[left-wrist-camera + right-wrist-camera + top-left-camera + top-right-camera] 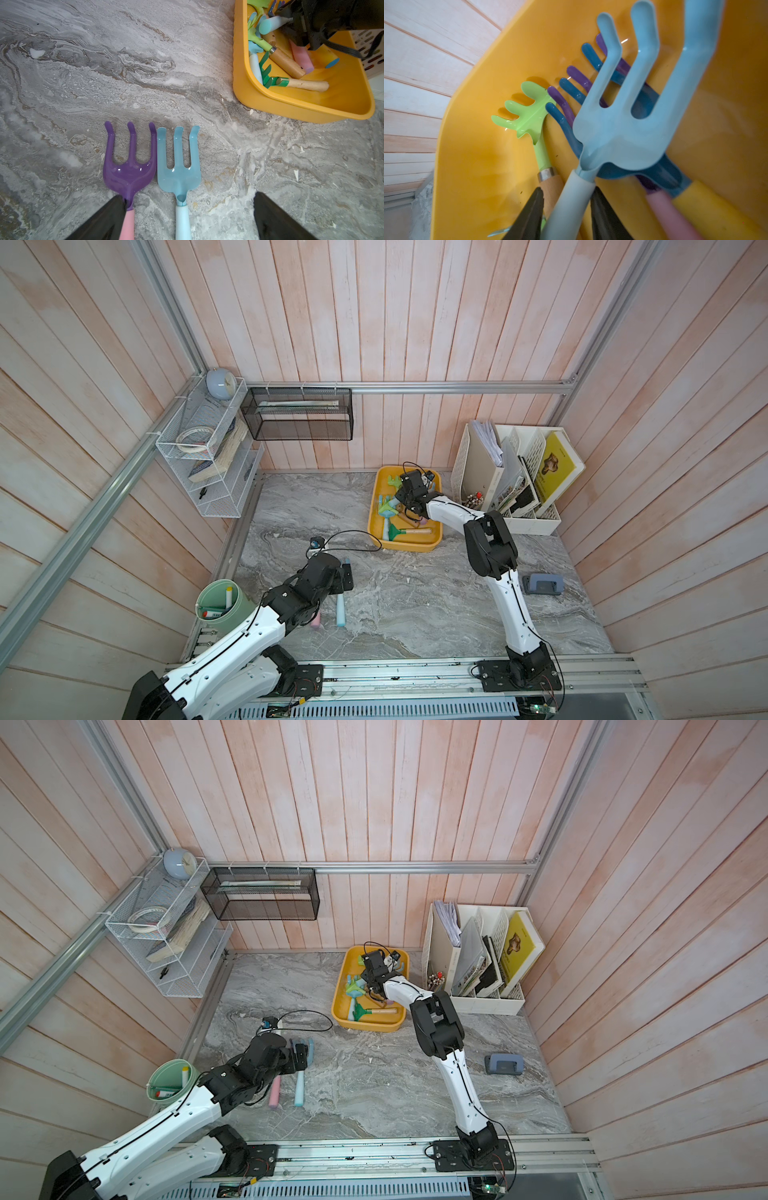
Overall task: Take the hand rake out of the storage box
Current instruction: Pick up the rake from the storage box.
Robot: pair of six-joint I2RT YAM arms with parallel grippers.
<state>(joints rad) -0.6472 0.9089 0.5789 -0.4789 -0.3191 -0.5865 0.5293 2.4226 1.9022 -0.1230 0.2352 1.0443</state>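
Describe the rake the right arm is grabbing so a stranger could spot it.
Find the yellow-orange storage box at the back of the marble table, beside the white file organizer. Inside, the right pincer grips one whitish handle. That pale blue rake lies on top, its head lighter than the dark blue rake and purple rake beneath.

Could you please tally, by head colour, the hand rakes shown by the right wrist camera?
Light blue plastic rake, pale handle: 1
Light green rake, wooden handle: 1
Dark blue rake, yellow handle: 1
Purple rake, pink handle: 1
Total: 4
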